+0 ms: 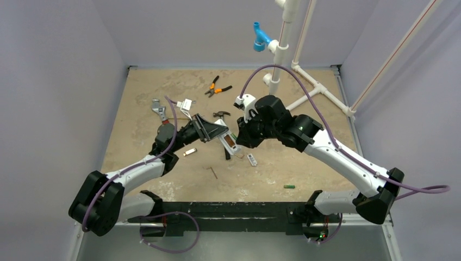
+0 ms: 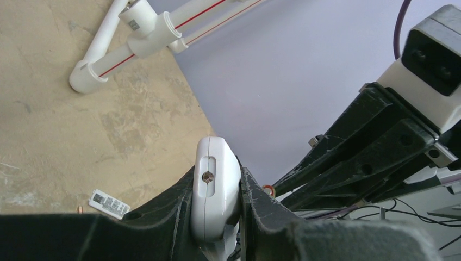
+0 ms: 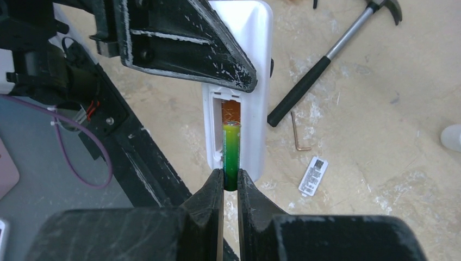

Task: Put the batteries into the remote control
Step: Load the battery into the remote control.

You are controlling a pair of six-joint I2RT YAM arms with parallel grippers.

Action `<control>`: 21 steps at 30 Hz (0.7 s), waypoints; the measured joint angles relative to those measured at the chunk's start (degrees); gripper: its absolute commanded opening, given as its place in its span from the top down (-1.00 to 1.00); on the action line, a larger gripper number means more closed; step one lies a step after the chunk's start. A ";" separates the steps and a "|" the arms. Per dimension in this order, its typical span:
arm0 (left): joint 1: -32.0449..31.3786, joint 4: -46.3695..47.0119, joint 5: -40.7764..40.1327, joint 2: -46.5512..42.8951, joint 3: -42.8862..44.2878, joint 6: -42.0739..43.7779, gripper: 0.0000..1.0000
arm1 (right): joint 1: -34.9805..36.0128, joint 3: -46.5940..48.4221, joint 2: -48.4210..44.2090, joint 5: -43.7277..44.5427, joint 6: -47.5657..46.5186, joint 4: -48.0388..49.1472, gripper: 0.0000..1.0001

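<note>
Around your grippers: a hammer (image 3: pixel 321 70), hex key (image 3: pixel 298 133) and small labelled plate (image 3: pixel 313 175) lie on the table (image 1: pixel 130 109) beneath them. The pliers (image 1: pixel 217 87), wrench (image 1: pixel 159 111) and clip (image 1: pixel 189 152) lie further off.

In the way: a left finger (image 3: pixel 185 43) crosses the upper half of the remote (image 3: pixel 242 109), just above the open bay.

Task items: the remote is held off the table, bay side facing your right wrist camera, its long axis in line with the right fingers. The battery (image 3: pixel 231 155) runs parallel to it, its free end over the bay and just short of the copper contact. You cannot tell whether it is seated. The spare battery (image 1: pixel 289 186) lies left-right on the table, well apart to the right.

Arms: both reach inward and meet nose to nose over mid-table. Your left gripper (image 2: pixel 216 187) clamps the remote's front and back faces. Your right gripper (image 3: pixel 230 182) pinches the battery's rear end.
</note>
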 measured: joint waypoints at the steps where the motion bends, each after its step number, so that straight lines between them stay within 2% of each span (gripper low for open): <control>1: -0.22 0.48 -0.04 0.00 -0.37 -0.24 1.00 | -0.02 0.00 0.22 -0.09 -0.04 -0.24 1.00; 21: -1.53 4.20 -1.07 0.85 -1.07 -1.57 1.00 | 0.02 -0.02 3.67 -3.10 -1.51 -1.42 1.00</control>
